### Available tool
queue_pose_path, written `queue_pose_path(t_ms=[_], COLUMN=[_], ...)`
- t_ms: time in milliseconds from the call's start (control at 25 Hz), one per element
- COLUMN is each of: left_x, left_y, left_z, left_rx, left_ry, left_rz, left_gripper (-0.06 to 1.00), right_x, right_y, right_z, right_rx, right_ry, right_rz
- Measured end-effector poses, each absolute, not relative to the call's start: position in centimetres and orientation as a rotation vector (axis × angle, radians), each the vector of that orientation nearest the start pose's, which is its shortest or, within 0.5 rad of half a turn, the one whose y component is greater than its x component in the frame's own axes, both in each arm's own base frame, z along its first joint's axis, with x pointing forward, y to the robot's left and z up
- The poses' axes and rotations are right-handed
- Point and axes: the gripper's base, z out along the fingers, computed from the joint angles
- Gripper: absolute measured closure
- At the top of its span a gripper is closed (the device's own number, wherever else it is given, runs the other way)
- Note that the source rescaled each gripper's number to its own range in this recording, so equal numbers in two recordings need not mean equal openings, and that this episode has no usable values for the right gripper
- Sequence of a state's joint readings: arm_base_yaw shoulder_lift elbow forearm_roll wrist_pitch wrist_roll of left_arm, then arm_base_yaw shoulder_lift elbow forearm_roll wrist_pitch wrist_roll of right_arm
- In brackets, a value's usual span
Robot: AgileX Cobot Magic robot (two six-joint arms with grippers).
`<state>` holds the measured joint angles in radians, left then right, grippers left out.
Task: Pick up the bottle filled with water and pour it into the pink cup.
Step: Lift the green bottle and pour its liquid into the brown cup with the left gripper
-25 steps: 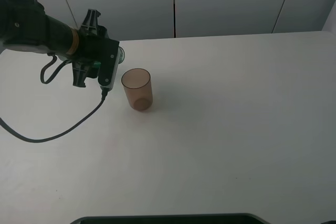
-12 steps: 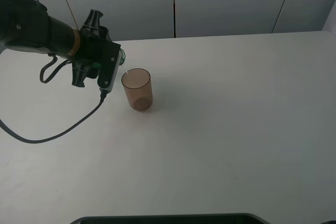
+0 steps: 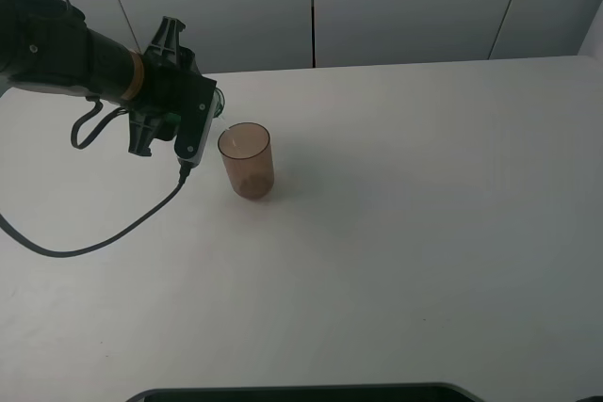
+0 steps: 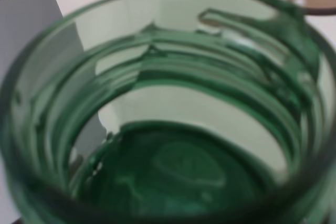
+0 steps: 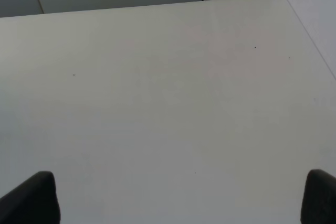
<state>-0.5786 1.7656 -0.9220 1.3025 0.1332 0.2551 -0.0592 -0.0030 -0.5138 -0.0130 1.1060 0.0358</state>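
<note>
Holding the bottle (image 4: 173, 161) clamped tight in our left tool (image 3: 196, 118), tipped beside the cup (image 3: 247, 159) on the surface (image 3: 424, 233), we are pouring inside the rim — its mouth reaches the edge of the opening.

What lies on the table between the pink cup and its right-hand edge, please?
Nothing; the exterior high view shows only bare white table from the pink cup out to that edge.
</note>
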Motion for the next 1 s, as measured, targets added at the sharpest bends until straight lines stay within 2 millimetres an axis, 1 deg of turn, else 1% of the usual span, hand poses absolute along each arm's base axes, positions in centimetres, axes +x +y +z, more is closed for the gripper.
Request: queue_pose_path(t_ms=[1000], left_x=[30.28], left_y=[-18.26], left_z=[17.24], left_rx=[2.128], left_ry=[1.210], left_rz=[0.636], left_gripper=[0.94], right_x=[-0.89], right_y=[-0.05], right_z=[27.74], right_rx=[0.099], right_ry=[2.070], right_rz=[-0.030])
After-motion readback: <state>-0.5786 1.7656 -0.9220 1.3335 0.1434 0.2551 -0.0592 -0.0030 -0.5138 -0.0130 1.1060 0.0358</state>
